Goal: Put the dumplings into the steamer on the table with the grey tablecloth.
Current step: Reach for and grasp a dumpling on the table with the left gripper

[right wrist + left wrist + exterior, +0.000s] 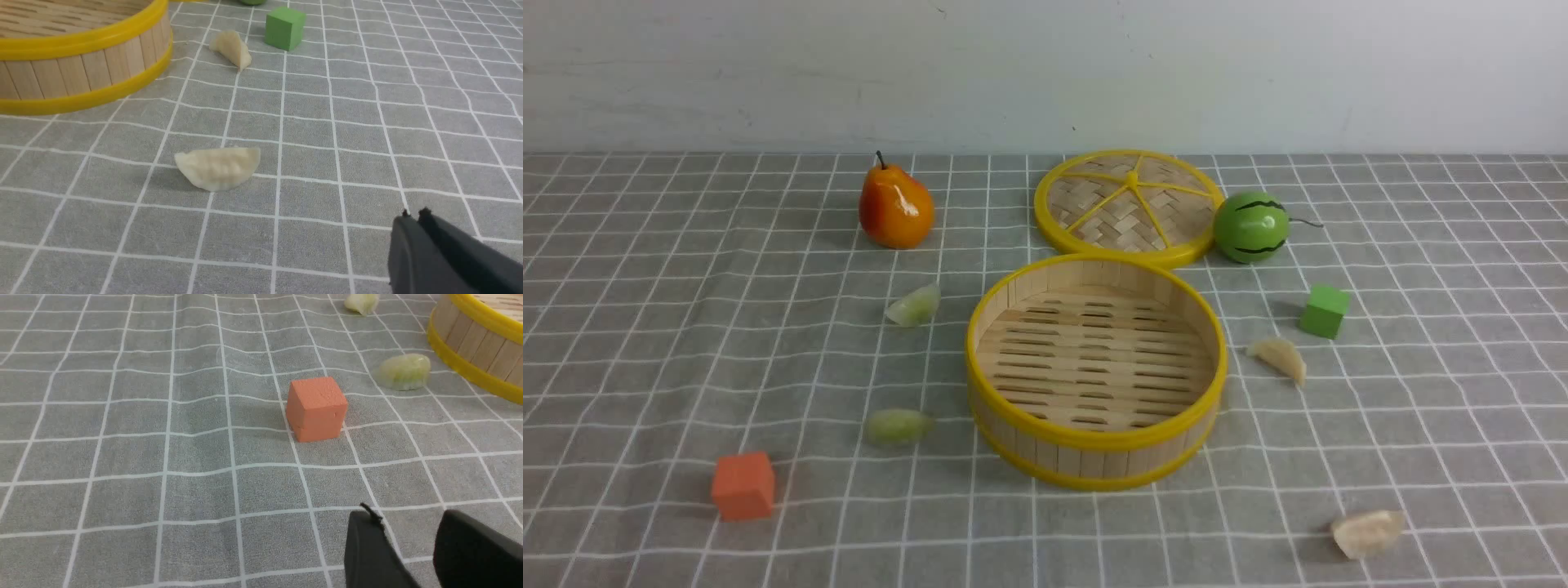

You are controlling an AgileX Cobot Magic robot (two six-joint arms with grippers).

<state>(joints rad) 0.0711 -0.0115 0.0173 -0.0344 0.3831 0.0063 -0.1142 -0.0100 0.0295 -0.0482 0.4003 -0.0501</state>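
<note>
Now the round bamboo steamer with yellow rims [1096, 459] waits empty. Two pale green crescent dumplings [898, 426] sit left of it, two cream crescent dumplings [1368, 533] right. The left black tool [402, 514] is a bit open; the right black tool [414, 216] is closed, so it must open before picking.

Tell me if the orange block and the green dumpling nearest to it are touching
Apart. The left wrist view shows it plainly: a strip of grey tablecloth lies between the orange block and that dumpling.

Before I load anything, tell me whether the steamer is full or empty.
Empty: the steamer shows its bare slatted floor in the front view, with nothing lying on it.
</note>
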